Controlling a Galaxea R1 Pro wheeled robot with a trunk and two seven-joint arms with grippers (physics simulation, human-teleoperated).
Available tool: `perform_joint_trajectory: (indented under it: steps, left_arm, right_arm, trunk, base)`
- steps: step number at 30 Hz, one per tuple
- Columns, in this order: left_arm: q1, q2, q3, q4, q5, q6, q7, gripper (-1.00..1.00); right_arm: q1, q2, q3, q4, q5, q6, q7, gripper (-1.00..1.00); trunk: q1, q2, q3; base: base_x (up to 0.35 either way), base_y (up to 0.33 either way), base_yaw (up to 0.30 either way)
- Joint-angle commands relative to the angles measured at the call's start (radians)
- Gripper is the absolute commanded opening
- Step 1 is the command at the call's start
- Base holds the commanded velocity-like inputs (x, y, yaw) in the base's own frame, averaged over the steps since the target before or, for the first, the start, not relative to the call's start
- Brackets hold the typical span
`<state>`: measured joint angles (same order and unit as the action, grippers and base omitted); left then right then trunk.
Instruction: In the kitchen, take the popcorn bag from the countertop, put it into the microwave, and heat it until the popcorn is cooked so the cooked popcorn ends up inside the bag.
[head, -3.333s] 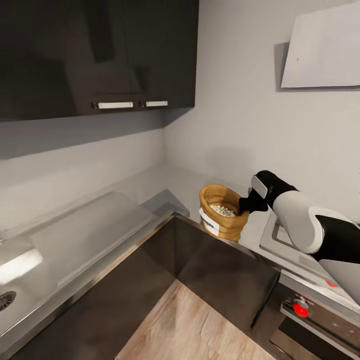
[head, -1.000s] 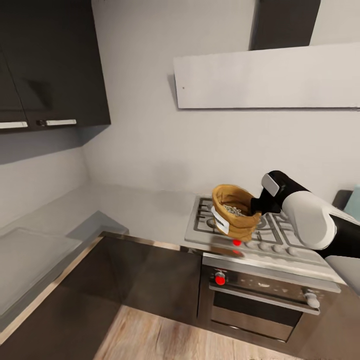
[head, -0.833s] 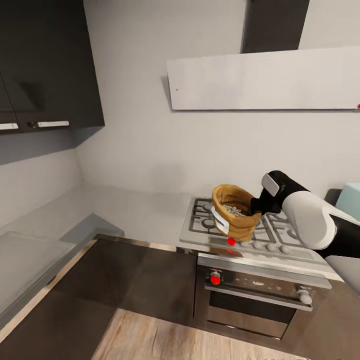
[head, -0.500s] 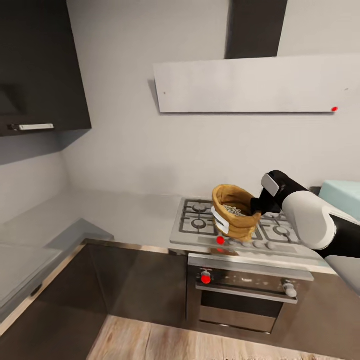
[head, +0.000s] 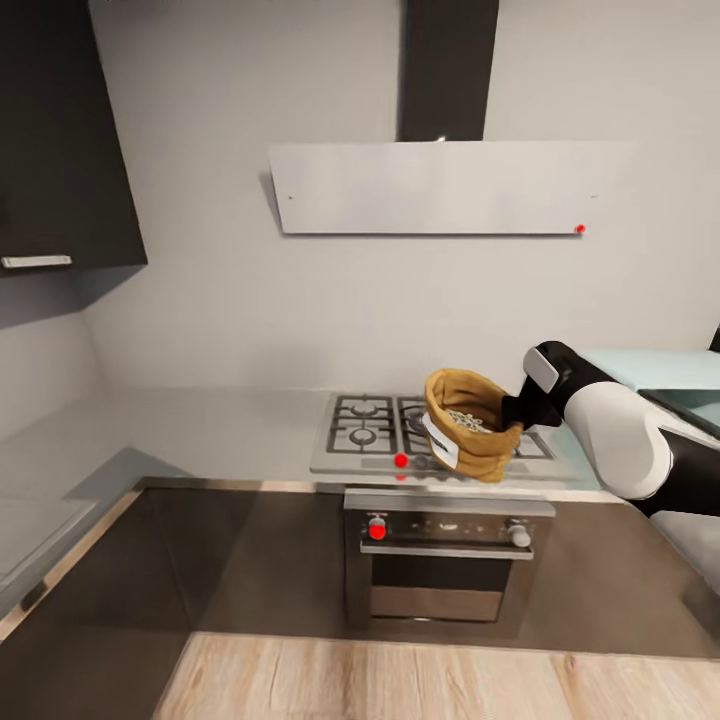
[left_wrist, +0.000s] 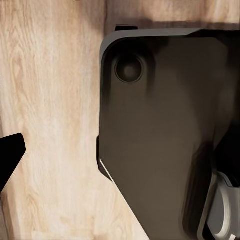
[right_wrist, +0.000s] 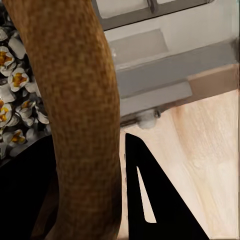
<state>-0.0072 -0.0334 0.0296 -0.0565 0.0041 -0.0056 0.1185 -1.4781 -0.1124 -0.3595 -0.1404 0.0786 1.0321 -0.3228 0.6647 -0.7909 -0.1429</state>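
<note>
- The popcorn bag (head: 470, 424) is up in the air, carried at its rim by the right gripper (head: 512, 412), hanging in front of the steel gas hob (head: 375, 425) and above the oven (head: 440, 570).
- The bag sits upright with a slight lean, open mouth up, its white label band (head: 440, 441) facing the camera's left.
- Inside the mouth, the popcorn (head: 468, 419) shows as a small pale heap; up close in the right wrist view the kernels (right_wrist: 15, 100) look white with yellow-orange centres.
- That right wrist view puts the bag's rolled tan rim (right_wrist: 75, 115) right between the fingers: one dark finger (right_wrist: 150, 200) lies against its outer side, the other dark mass sits on the inner side. The jaws are clamped on the rim.
- The white right forearm (head: 610, 440) reaches in from the head view's right edge.
- The microwave (head: 660, 372) peeks in pale mint-blue at the right edge, behind the arm, on the countertop (head: 200, 430) beside the hob.
- A flat white extractor hood (head: 440, 188) hangs on the wall above the hob, dark upper cabinets (head: 60, 140) at the left.
- The left wrist view looks down on wooden floor (left_wrist: 50, 125) and the robot's dark base (left_wrist: 160, 130); a black fingertip (left_wrist: 10, 155) pokes in at the edge, and I cannot tell whether the left gripper is spread or closed.
</note>
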Motion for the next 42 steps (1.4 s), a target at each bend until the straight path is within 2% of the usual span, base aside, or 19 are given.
perform_joint_trajectory:
  steps: [1, 10, 21, 42]
  left_arm:
    - [0.0, 0.0, 0.003, 0.0, 0.0, -0.001, 0.003, 1.0]
    - [0.0, -0.001, 0.003, 0.0, 0.0, -0.001, 0.003, 1.0]
    - [0.0, -0.005, 0.003, 0.0, 0.0, -0.001, 0.003, 1.0]
    - [0.0, -0.006, 0.003, 0.0, 0.0, -0.001, 0.003, 1.0]
  right_arm:
    - [-0.001, 0.0, -0.009, -0.001, 0.007, 0.003, -0.001, -1.0]
    - [-0.001, 0.0, -0.009, -0.001, 0.007, 0.003, -0.001, -1.0]
    - [-0.001, 0.0, -0.019, -0.001, 0.007, 0.003, -0.001, -1.0]
    - [-0.001, 0.0, -0.014, 0.0, 0.006, 0.002, 0.001, -1.0]
  trunk:
    - [0.0, -0.001, 0.0]
    - [0.0, -0.001, 0.01]
    - [0.0, -0.001, 0.02]
    - [0.0, -0.001, 0.021]
  base:
    - [-0.064, 0.0, -0.217]
    - [-0.011, 0.0, -0.241]
    - [-0.145, 0.0, -0.241]
    - [-0.178, 0.0, -0.01]
